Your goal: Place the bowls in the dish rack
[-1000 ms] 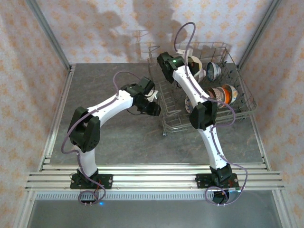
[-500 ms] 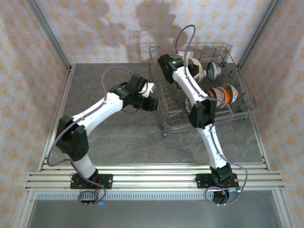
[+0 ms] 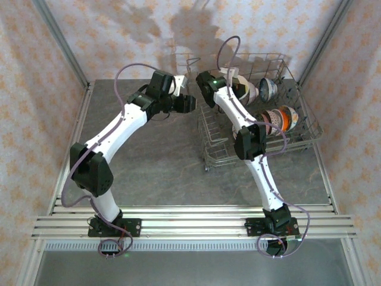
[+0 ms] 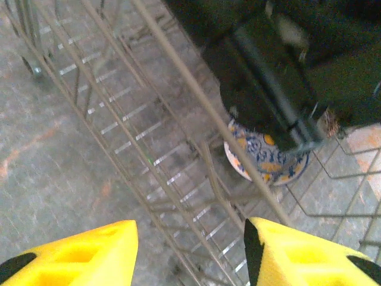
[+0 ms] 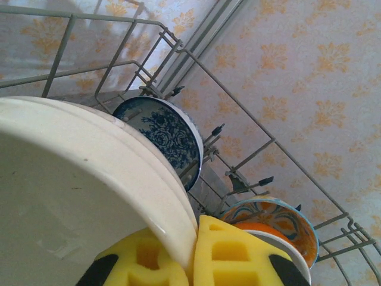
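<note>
My right gripper is shut on the rim of a plain white bowl, which it holds tilted inside the dish rack near its back. From above, that white bowl sits just past the right gripper. A blue-and-white bowl and an orange bowl stand on edge in the rack beyond it. My left gripper hangs open outside the rack's left side. Its yellow fingers hold nothing. Below them are the rack wires and a blue-and-orange patterned bowl.
Patterned bowls lean in a row at the rack's right side, with the blue-and-white one behind them. The right arm crosses over the rack. Wallpapered walls close in behind and to both sides. Bare grey tabletop lies left of the rack.
The left arm has stretched out and swung its open gripper up and toward the back along the rack's left side. The right gripper, still holding the white bowl, has moved down a little.
</note>
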### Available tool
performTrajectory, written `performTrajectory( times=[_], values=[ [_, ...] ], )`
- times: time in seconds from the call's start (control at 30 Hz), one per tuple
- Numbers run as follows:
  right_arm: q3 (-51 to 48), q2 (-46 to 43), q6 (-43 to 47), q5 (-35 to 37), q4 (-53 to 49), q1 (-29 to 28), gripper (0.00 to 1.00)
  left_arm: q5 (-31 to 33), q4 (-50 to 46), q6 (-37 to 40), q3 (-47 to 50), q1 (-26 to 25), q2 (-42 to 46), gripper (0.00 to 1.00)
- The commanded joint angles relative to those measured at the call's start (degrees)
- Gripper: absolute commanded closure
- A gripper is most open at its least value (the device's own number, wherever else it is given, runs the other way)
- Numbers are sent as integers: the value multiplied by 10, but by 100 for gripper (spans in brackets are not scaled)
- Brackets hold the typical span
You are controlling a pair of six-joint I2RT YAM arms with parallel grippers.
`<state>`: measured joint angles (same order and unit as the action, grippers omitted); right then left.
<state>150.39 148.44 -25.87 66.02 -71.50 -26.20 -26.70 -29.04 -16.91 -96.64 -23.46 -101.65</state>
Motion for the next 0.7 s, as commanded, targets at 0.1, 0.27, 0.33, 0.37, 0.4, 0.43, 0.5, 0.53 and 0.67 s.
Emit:
performTrajectory(
  times=[0.1,0.27,0.33,0.37,0.4,0.43,0.5,0.53,0.67],
  values=[
    [36,1,-6,70,30,1,100,7,20,-19,-113,25,-72,42],
    [35,-14,-12,67,23,1,100,-2,5,-62,-214,37,-161,39],
    [34,-22,-27,60,7,1,100,-2,-4,-74,-256,39,-195,38],
    [30,-28,-32,55,3,1,100,-2,-6,-78,-272,40,-209,38],
    [26,-33,-39,51,-2,1,100,-6,-7,-83,-290,42,-226,38],
    [22,-40,-43,46,-8,1,100,-11,-10,-91,-307,45,-242,39],
    [17,-49,-53,39,-17,1,100,-23,-16,-111,-336,53,-270,41],
    [16,-54,-57,36,-23,2,100,-32,-9,-125,-344,57,-279,42],
    [12,-68,-62,25,-31,2,100,-42,23,-164,-342,66,-289,54]
  ],
)
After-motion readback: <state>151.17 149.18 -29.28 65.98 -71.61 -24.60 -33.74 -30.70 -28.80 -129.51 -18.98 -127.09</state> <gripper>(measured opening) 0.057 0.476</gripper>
